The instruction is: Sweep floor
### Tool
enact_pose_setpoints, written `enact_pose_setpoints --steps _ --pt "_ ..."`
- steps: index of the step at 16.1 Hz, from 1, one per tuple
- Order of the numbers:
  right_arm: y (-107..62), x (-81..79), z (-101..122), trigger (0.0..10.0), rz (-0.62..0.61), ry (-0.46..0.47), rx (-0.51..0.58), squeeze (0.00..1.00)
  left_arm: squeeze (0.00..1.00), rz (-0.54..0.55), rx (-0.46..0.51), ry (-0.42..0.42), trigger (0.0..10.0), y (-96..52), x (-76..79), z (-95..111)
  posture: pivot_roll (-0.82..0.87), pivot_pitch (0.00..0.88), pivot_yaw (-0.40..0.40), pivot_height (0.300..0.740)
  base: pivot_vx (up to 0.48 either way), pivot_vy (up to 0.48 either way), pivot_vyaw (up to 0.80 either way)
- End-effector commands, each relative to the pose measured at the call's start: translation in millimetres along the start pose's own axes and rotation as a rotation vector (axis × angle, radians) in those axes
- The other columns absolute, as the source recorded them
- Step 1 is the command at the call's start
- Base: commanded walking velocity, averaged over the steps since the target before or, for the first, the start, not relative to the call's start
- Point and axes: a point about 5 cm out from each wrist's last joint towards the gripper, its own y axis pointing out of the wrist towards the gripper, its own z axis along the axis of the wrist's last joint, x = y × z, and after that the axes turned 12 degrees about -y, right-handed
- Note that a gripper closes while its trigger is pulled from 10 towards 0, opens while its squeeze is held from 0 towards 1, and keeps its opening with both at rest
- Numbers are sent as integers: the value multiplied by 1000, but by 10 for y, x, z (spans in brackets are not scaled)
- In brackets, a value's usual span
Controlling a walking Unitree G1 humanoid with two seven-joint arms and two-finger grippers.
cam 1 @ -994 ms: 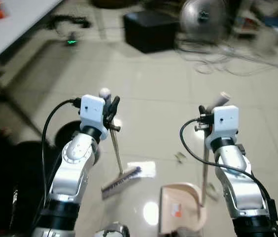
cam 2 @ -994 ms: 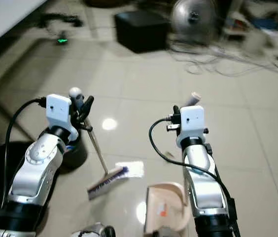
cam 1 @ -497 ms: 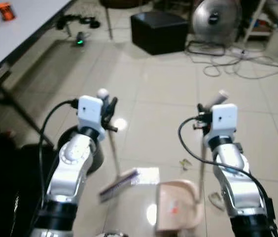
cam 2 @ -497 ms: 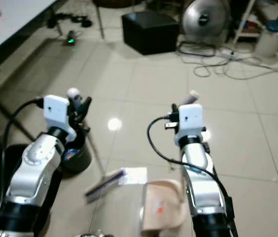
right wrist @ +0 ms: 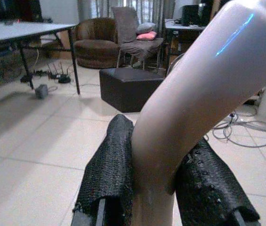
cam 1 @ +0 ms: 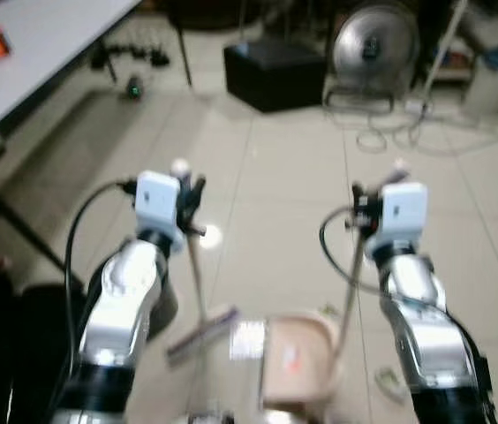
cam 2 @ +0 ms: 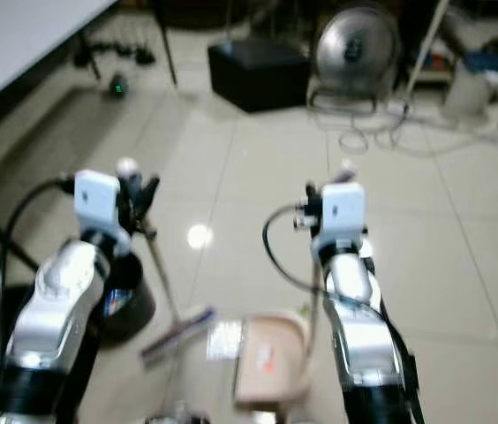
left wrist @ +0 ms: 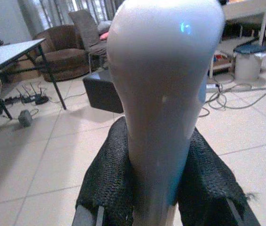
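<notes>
My left gripper (cam 1: 189,190) is shut on the pale handle of a small broom (cam 1: 198,283), whose bristle head (cam 1: 200,321) rests on the tiled floor. The broom handle (left wrist: 161,94) stands between the black fingers (left wrist: 107,183) in the left wrist view. My right gripper (cam 1: 361,196) is shut on the long handle of a beige dustpan (cam 1: 295,362), which sits on the floor just right of the broom head. The dustpan handle (right wrist: 194,103) bends between the fingers (right wrist: 112,174) in the right wrist view. A white scrap of paper (cam 1: 247,338) lies between broom and pan; an orange bit (cam 1: 290,357) lies in the pan.
A black bin (cam 2: 125,305) stands by my left arm. Small litter (cam 1: 388,380) lies on the tiles at right. Ahead are a black box (cam 1: 275,75), a floor fan (cam 1: 375,40), loose cables (cam 1: 399,132) and a white table (cam 1: 28,53) at far left.
The camera has shifted and blurred as I move. The dustpan has slid left, closer to the broom head and the paper scrap. Both grippers keep their hold.
</notes>
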Motion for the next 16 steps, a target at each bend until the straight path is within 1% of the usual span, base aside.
enact_pose_setpoints --steps 1,4,5,6,7,8,10,11,13,14,16 --pt "-8 78 20 10000 -23 -35 11 0 0 -31 43 0 10000 17 72 78 17 66 69 740 371 0 0" --pt "-9 54 28 10000 -14 -40 16 0 0 -31 40 -3 10000 14 62 73 18 62 68 740 376 0 0" --pt "-2 54 36 10000 -27 -8 13 0 0 -32 41 -5 10000 12 58 73 22 65 64 740 356 0 0" --pt "6 59 33 10000 -36 11 8 0 0 -23 42 -33 10000 9 54 66 26 68 62 740 0 0 0" --pt "17 72 13 10000 -37 -17 7 0 0 -2 35 -62 10000 17 46 52 33 72 59 740 0 0 0" --pt "52 97 0 10000 -40 -58 11 0 0 14 32 -57 10000 42 37 44 36 77 58 740 0 0 0" --pt "63 98 17 10000 -39 -79 23 0 0 19 45 -43 10000 47 24 50 46 98 56 740 0 0 0" --pt "151 118 42 10000 -36 -116 49 0 0 71 40 1 10000 110 -48 13 59 126 66 740 0 0 0" --pt "226 145 34 10000 -41 -119 61 0 0 105 29 18 10000 149 -92 -35 60 142 74 740 0 0 0" --pt "257 163 27 10000 -40 -140 73 0 0 112 38 28 10000 158 -95 -52 66 160 80 740 0 0 0" --pt "317 221 -2 10000 -46 -175 86 0 0 135 70 14 10000 182 -108 -70 73 196 93 740 0 0 0"
